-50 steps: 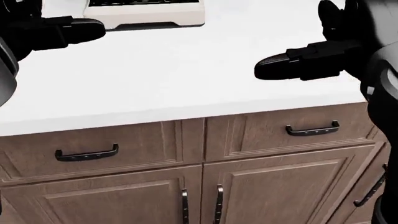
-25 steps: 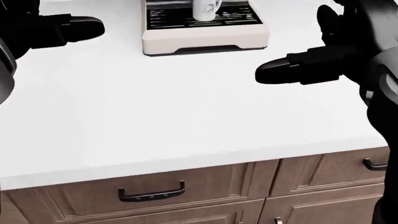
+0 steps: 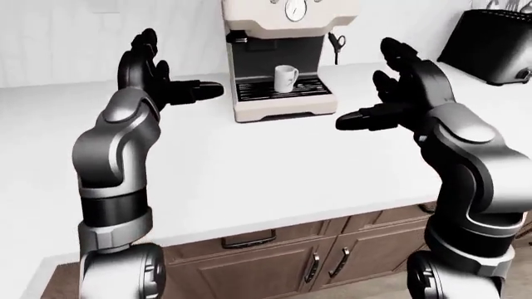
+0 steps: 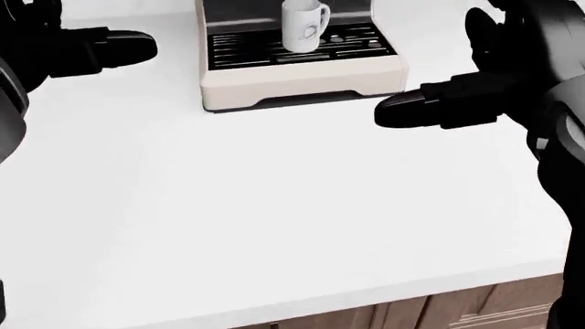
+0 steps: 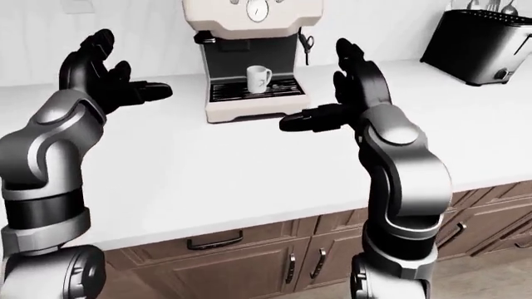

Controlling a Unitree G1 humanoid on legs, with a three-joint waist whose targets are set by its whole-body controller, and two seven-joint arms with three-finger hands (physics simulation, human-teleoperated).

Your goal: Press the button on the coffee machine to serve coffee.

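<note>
A cream coffee machine (image 3: 279, 62) stands on the white counter (image 3: 249, 174) at the top middle of the eye views, with a round gauge and small buttons on its top panel (image 5: 252, 9). A white mug (image 3: 285, 78) stands on its drip tray (image 4: 302, 48). My left hand (image 3: 158, 78) is open, raised to the left of the machine. My right hand (image 3: 386, 93) is open, raised to the right of the machine, thumb pointing left. Neither hand touches the machine.
A black toaster (image 3: 492, 47) stands on the counter at the top right of the eye views. Brown cabinet drawers and doors with dark handles (image 5: 216, 242) run under the counter edge. A white wall rises behind the counter.
The head view has shifted: the coffee machine and mug have slid down into the picture and the cabinet fronts have mostly dropped out of it. Both hands hold their open pose.
</note>
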